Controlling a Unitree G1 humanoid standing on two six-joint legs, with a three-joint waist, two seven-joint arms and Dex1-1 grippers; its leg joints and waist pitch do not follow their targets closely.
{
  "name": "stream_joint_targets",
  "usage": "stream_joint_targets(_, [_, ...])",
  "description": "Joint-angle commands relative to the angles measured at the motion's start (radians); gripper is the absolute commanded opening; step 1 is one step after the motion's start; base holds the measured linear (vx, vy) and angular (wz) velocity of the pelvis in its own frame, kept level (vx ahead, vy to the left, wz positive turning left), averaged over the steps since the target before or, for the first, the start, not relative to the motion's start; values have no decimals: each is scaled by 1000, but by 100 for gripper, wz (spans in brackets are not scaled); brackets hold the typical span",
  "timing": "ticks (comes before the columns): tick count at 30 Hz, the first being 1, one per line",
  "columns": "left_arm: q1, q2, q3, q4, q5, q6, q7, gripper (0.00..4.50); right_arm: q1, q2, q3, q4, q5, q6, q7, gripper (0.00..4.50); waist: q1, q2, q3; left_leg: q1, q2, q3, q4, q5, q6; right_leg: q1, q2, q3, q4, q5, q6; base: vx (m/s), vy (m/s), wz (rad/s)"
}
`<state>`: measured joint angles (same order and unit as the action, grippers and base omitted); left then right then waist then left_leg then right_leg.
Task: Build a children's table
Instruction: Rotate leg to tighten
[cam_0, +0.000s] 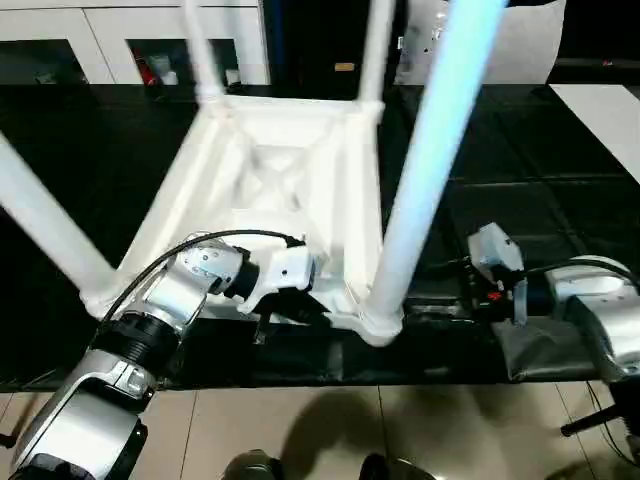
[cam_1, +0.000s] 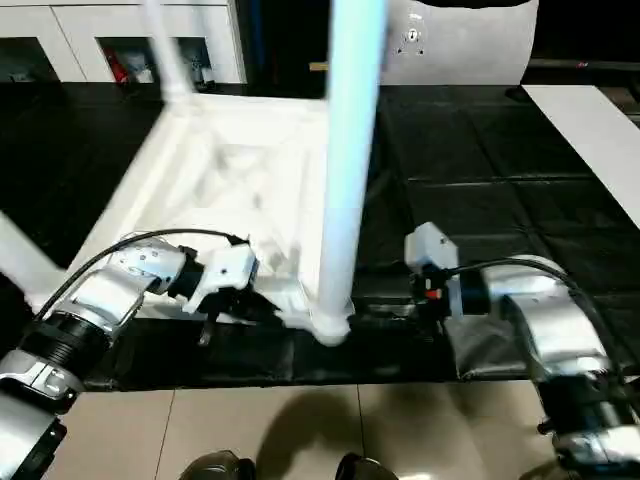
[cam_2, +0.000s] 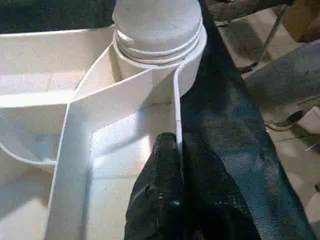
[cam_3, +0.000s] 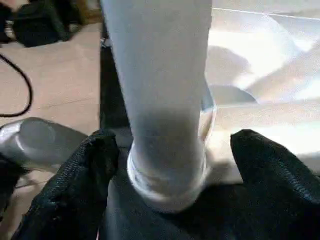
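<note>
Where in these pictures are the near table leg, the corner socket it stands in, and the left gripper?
Near table leg (cam_0: 425, 170), left eye view, mid-shaft.
Corner socket (cam_3: 170, 187), right wrist view, its rim below the leg.
Left gripper (cam_2: 179, 165), left wrist view, fingertips pinching the tabletop's edge rib.

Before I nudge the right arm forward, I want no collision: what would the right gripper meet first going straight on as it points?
Most likely the near table leg. It stands between the right gripper's open fingers, just above its corner socket. How much gap remains is unclear.
</note>
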<state>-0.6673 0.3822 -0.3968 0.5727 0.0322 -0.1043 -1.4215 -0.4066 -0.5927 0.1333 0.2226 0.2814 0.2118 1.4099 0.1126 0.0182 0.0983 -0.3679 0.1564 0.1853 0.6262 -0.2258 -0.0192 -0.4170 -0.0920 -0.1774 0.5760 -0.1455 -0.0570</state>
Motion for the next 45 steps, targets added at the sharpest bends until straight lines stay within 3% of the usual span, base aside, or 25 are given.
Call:
stream_joint_targets(1, [-34,-16,-9,-39,-34,-41,-33,0,-16,4,16,15,10,-1,25,357,-6,-17,-90,7,96,-41,-72,-36,128,74,-101,88,-66,-293,-109,0,0,0])
stream_joint_targets(3, [-34,-18,-9,-38,-36,-41,-33,0,-22,8,24,29,10,10,35,351,-7,-19,-90,6,94,-39,-71,-33,131,75,-102,89,-65,-282,-114,0,0,0])
stream_joint_targets(4, [-34,-18,-9,-38,-36,-41,-34,0,-25,10,25,35,11,13,37,317,-6,-18,-90,4,93,-39,-71,-31,132,76,-102,89,-65,-283,-115,0,0,0])
stream_joint_targets(7, [-31,-15,-7,-35,-35,-46,-39,0,-35,11,27,52,10,10,49,316,-6,-19,-90,4,91,-38,-70,-32,132,76,-102,88,-67,-298,-105,0,0,0])
stream_joint_targets(8, [-31,-15,-5,-32,-34,-49,-40,0,-38,10,28,59,12,8,56,293,-7,-23,-89,4,91,-37,-71,-35,131,76,-101,87,-69,-308,-100,0,0,0])
stream_joint_targets(17, [-27,-19,8,-17,-38,-48,-35,0,-38,13,40,61,36,36,91,222,-6,-20,-92,4,91,-38,-69,-27,132,76,-99,86,-69,-314,-88,0,0,0])
stream_joint_targets(18, [-25,-18,9,-17,-39,-44,-33,0,-33,15,39,53,46,49,96,199,-6,-20,-92,4,91,-38,-69,-26,133,76,-99,86,-69,-313,-88,0,0,0])
stream_joint_targets(22, [-23,-21,13,-12,-36,-25,-19,0,-12,15,39,26,63,73,100,194,-3,-18,-94,4,92,-39,-69,-25,129,76,-100,86,-67,-303,-91,0,0,0])
stream_joint_targets(26, [-27,-42,22,-7,-31,23,25,0,30,45,13,-39,111,142,47,191,1,-16,-94,7,95,-39,-70,-26,123,76,-101,88,-69,-303,-91,0,0,0])
stream_joint_targets(28, [-34,-69,32,-9,-35,88,66,0,38,102,-16,-70,119,236,-102,191,-2,-16,-88,9,96,-41,-74,-42,108,73,-100,85,-76,-336,-85,0,0,0])
stream_joint_targets(29, [-39,-80,35,-6,-30,116,93,0,33,127,-23,-64,103,268,-174,191,-6,-15,-87,9,94,-41,-75,-51,99,74,-99,84,-78,-353,-82,0,0,0])
stream_joint_targets(30, [-51,-105,41,9,-17,142,150,0,19,180,-39,-45,57,289,-310,191,-13,-16,-82,14,86,-40,-77,-85,71,71,-99,78,-94,-428,-56,0,0,0])
stream_joint_targets(31, [-51,-106,42,10,-17,143,153,0,19,183,-40,-45,55,290,-316,191,-17,-18,-80,16,80,-39,-77,-100,57,72,-99,75,-102,-468,-41,0,0,0])
stream_joint_targets(32, [-60,-124,47,22,-5,166,199,0,10,215,-50,-37,32,305,-391,191,-28,-19,-75,15,68,-40,-75,-128,37,76,-99,67,-114,-544,-2,0,0,0])
stream_joint_targets(33, [-74,-156,57,41,6,202,269,0,-7,265,-66,-27,-11,348,-516,191,-42,-18,-69,17,67,-44,-75,-156,24,76,-96,54,-130,-612,39,0,0,0])
stream_joint_targets(34, [-75,-159,58,43,7,205,274,0,-8,268,-67,-26,-15,351,-526,191,-61,-15,-68,26,63,-44,-69,-179,9,72,-92,45,-145,-644,68,0,0,0])
stream_joint_targets(35, [-87,-190,70,57,9,240,333,0,-29,328,-93,-15,-67,396,-681,191,-71,-14,-69,25,63,-48,-69,-192,8,76,-93,38,-147,-647,74,0,0,0])
stream_joint_targets(36, [-96,-210,79,66,9,262,372,0,-37,354,-107,-13,-85,409,-746,191,-94,-12,-72,5,74,-60,-74,-197,1,94,-93,29,-139,-613,82,0,0,0])
stream_joint_targets(37, [-102,-224,85,73,9,277,399,0,-42,372,-118,-12,-92,420,-787,191,-106,3,-79,10,91,-70,-79,-214,3,96,-98,25,-140,-570,80,0,0,0])
stream_joint_targets(39, [-110,-243,94,80,12,300,435,0,-47,392,-126,-18,-101,435,-834,191,-120,6,-82,12,107,-75,-84,-216,17,96,-109,34,-129,-446,36,0,0,0])
stream_joint_targets(40, [-122,-267,107,94,17,313,481,0,-53,415,-134,-23,-110,451,-888,191,-122,2,-81,18,100,-66,-83,-203,19,86,-110,42,-127,-404,3,0,0,0])
stream_joint_targets(42, [-156,-327,134,135,30,326,604,0,-60,475,-148,-39,-123,437,-987,191,-121,-4,-80,20,80,-55,-78,-176,19,83,-108,44,-129,-428,-25,0,0,0])
stream_joint_targets(43, [-162,-337,137,141,34,328,624,0,-57,485,-149,-44,-123,423,-995,226,-115,-7,-83,17,75,-53,-78,-145,31,87,-106,45,-128,-427,-24,0,0,0])
stream_joint_targets(45, [-168,-348,138,145,43,326,642,0,-54,500,-150,-49,-128,378,-998,263,-107,-3,-88,10,87,-58,-79,-83,68,91,-107,52,-111,-342,-42,0,0,0])
